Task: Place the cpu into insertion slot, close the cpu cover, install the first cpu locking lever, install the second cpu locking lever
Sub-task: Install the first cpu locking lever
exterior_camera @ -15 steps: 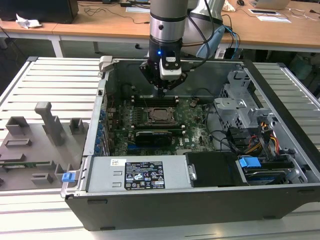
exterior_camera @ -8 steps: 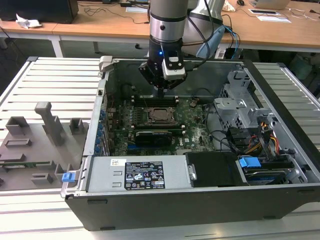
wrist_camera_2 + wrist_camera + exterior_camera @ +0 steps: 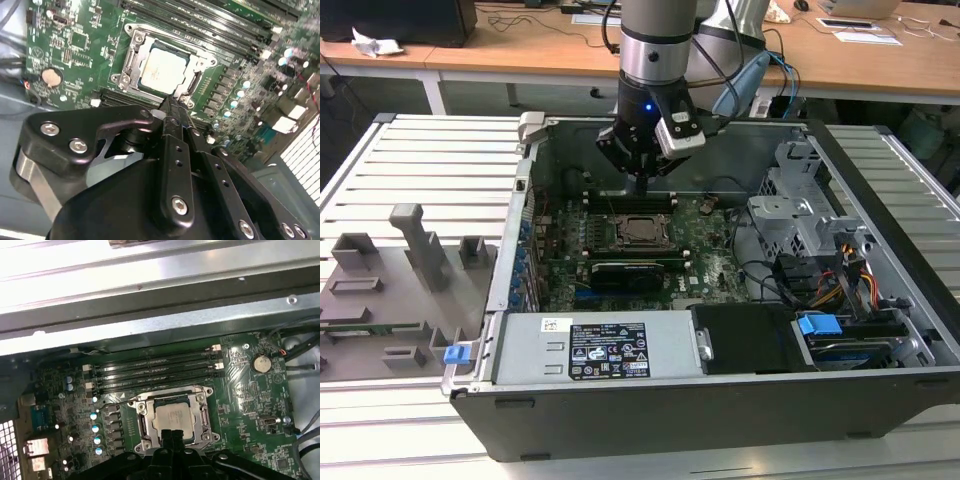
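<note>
Grey metal computer case (image 3: pixel 620 420) lies open on a slatted table (image 3: pixel 430 160), its green motherboard (image 3: pixel 715 262) exposed. In the exterior view, the robot arm (image 3: pixel 655 40) reaches down from twelve o'clock. Its black gripper (image 3: pixel 642 183) hangs just above the board, at twelve o'clock from the insertion slot (image 3: pixel 623 233). Its fingers (image 3: pixel 175 150) are clenched together, holding nothing. The cpu (image 3: pixel 161 71) sits in the slot, framed by the cpu cover (image 3: pixel 131 61), which lies flat.

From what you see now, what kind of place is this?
Probably a robotics lab: a robot arm hangs over an open computer case on a slatted metal bench, with wooden desks behind.
</note>
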